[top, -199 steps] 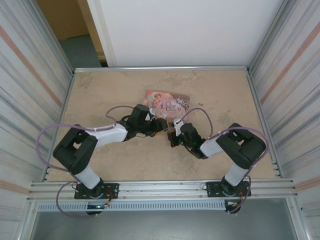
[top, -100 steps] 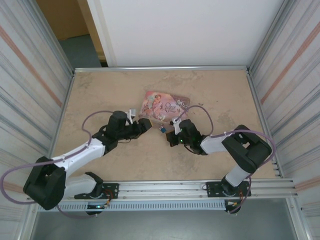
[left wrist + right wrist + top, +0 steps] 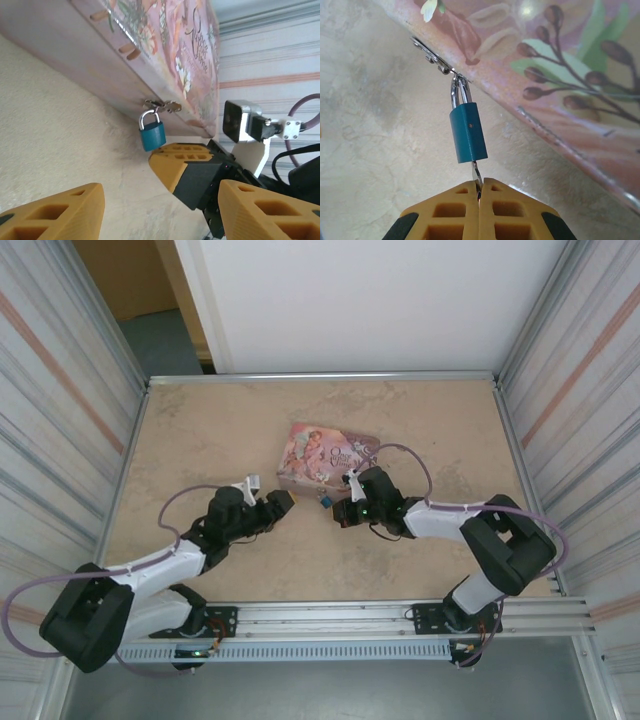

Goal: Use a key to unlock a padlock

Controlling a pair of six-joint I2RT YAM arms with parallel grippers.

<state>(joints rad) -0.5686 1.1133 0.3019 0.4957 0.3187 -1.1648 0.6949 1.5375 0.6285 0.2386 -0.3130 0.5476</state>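
Beside the pink illustrated tin (image 3: 555, 75), the right gripper (image 3: 480, 189) pinched a thin key (image 3: 476, 172) inside the teal padlock (image 3: 468, 134); twisting without pulling seemed wisest.

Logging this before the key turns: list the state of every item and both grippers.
Tin: lid closed.
Padlock: shackle shut through tin's hasp.
Key: blade in padlock's base.
Right gripper: fingers shut on key.
Left gripper: fingers open, empty.

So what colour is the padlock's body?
Teal blue on the padlock, with a silver shackle; clearest in the right wrist view.
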